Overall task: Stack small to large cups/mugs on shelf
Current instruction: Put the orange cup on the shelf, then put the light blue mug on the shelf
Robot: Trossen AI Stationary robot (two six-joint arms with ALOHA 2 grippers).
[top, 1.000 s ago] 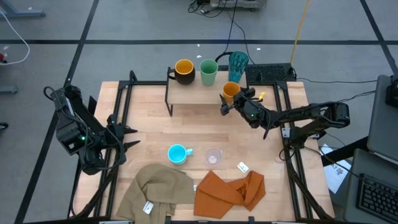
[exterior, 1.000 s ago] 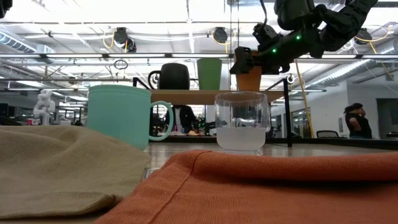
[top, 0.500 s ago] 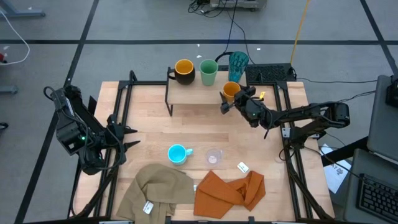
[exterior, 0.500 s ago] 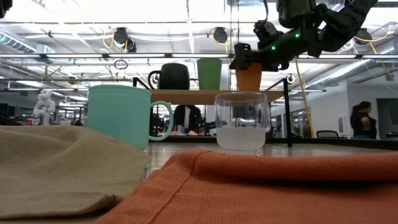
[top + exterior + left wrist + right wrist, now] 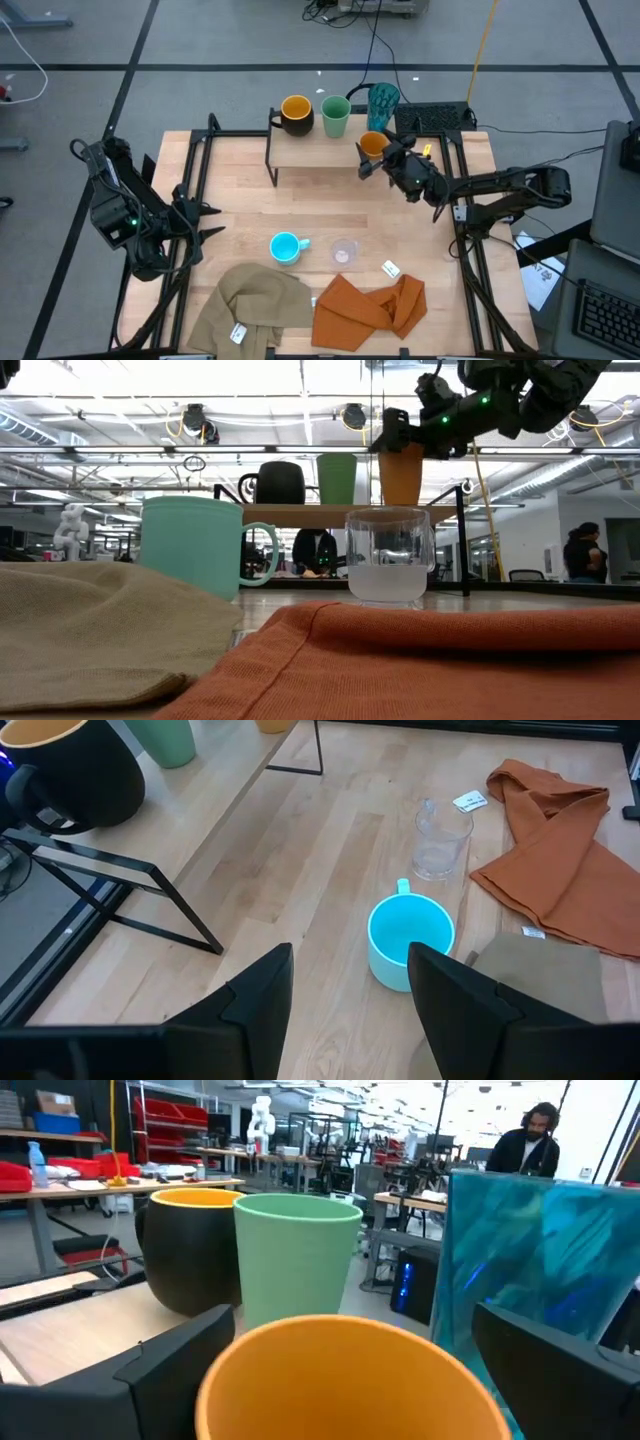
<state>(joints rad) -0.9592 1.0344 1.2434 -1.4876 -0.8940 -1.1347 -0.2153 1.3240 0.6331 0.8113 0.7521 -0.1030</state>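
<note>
Ref. landmark: low light-wood shelf on thin black legs (image 5: 312,152), at far side of table.

Right gripper (image 5: 372,160) sits at shelf's right end, fingers spread wide either side of small orange cup (image 5: 373,144). Right wrist view: orange cup (image 5: 352,1376) lies between the two dark fingers (image 5: 165,1370); contact w/ cup walls can't be confirmed. Low view: cup base (image 5: 401,475) level w/ shelf top.

On shelf, L to R: black mug w/ yellow-orange inside (image 5: 296,114), green cup (image 5: 335,115), then orange cup. Tall textured teal tumbler (image 5: 383,102) stands at shelf's far right corner, behind orange cup.

In front of shelf, on tabletop: light blue mug (image 5: 286,247), small clear cup (image 5: 344,252) just beside it.

Left gripper (image 5: 208,221) waits well left of shelf, fingers parted, holding nothing.
</note>
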